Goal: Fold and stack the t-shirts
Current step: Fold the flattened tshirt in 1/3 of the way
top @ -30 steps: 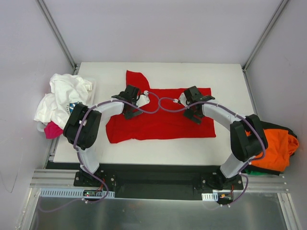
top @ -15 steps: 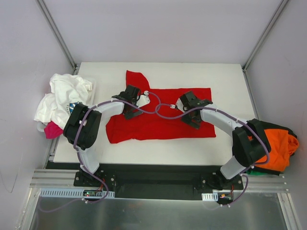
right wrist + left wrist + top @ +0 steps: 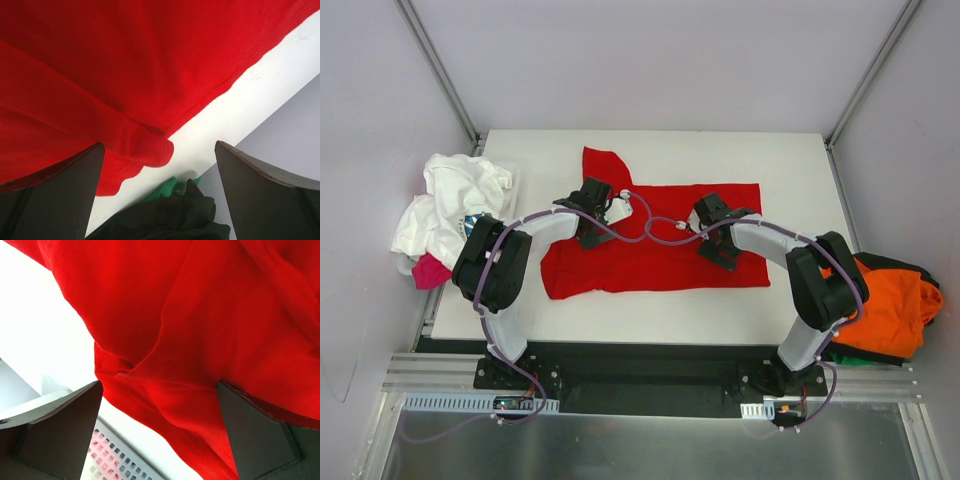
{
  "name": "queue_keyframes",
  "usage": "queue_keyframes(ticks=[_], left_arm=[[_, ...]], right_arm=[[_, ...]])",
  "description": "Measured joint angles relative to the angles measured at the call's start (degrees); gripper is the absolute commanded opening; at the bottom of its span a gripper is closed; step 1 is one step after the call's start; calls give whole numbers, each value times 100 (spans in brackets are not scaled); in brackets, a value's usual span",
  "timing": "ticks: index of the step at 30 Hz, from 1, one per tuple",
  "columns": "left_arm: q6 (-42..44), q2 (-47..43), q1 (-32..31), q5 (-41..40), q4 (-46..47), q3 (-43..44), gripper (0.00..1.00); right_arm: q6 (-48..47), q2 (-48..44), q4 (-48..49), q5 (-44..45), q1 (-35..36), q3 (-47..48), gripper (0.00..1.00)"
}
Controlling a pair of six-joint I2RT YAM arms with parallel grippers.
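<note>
A plain red t-shirt lies spread on the white table, with one sleeve pointing to the far side. My left gripper hovers over the shirt's upper left part. In the left wrist view it is open, with wrinkled red cloth between and beyond the fingers. My right gripper hangs over the shirt's right half. It is also open, above a rolled red hem, gripping nothing. More t-shirts sit in heaps off both sides.
A heap of white cloth with a pink piece sits at the table's left edge. An orange shirt over dark and green cloth lies off the right edge. A white perforated panel shows beside the left gripper.
The right arm has folded in, carrying its gripper a little lower and nearer over the red shirt. The left gripper has stayed in place. The shirt lies as before.
</note>
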Motion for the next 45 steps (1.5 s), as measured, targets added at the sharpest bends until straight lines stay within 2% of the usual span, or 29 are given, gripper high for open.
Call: queue_keyframes(ticks=[14, 32, 45], left_arm=[[-24, 0, 2, 0, 0, -2, 99], [-24, 0, 2, 2, 0, -2, 99], [-37, 0, 0, 0, 0, -2, 100]], right_arm=[[-350, 573, 243, 52, -498, 424, 96], [-603, 1019, 234, 175, -573, 1156, 96], [-715, 1021, 236, 369, -614, 1587, 96]])
